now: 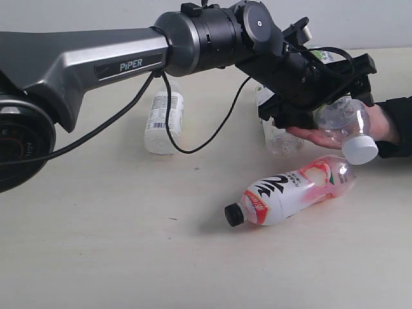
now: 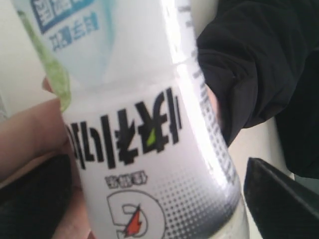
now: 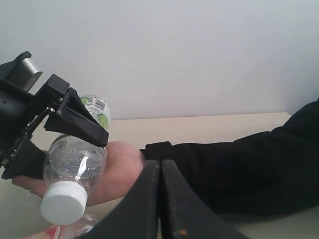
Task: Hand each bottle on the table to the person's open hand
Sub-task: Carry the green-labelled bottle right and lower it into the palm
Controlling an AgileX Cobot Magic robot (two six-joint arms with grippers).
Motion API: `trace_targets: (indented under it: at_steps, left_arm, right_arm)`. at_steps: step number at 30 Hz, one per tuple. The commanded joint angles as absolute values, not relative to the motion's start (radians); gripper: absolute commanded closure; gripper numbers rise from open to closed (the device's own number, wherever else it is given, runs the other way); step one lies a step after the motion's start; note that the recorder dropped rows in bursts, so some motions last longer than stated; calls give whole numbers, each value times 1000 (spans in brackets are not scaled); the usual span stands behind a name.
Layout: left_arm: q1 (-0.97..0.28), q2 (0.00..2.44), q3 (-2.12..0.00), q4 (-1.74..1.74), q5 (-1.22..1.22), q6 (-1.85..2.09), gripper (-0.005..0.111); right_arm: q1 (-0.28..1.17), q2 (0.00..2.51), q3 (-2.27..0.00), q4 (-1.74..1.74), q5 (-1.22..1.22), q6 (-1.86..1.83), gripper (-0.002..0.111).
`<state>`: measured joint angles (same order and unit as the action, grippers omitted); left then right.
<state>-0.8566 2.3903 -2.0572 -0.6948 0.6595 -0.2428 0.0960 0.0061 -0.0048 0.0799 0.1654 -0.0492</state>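
A clear bottle with a silver-green label and white cap (image 1: 344,123) (image 2: 149,149) (image 3: 75,159) lies in the person's open hand (image 1: 308,136) (image 3: 122,164), cap pointing toward the table's front. My left gripper (image 1: 328,106) (image 2: 149,199) straddles it, open, with a thin gap at each finger. A pink-red bottle with black cap (image 1: 293,191) lies on the table (image 1: 96,244) in front of the hand. A white-labelled bottle (image 1: 164,119) lies at the back left. A white-and-blue-labelled bottle (image 1: 278,136) (image 2: 75,30) lies behind the gripper. My right gripper (image 3: 160,199) is shut and holds nothing.
The person's black sleeve (image 1: 396,125) (image 3: 239,169) comes in from the right edge. My left arm (image 1: 96,64) stretches across the back of the table from the left, its black cable (image 1: 174,129) hanging over the white-labelled bottle.
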Motion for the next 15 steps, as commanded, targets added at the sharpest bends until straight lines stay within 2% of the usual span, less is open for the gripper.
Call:
trace_targets:
  at_steps: [1,15]
  left_arm:
    - [-842,2375,-2062,-692,702,-219,17]
    - [-824,2293,-2062,-626,841,-164,17]
  right_arm:
    - [93,0,0,80,156,-50,108]
    - [93,0,0,80,156,-50,108]
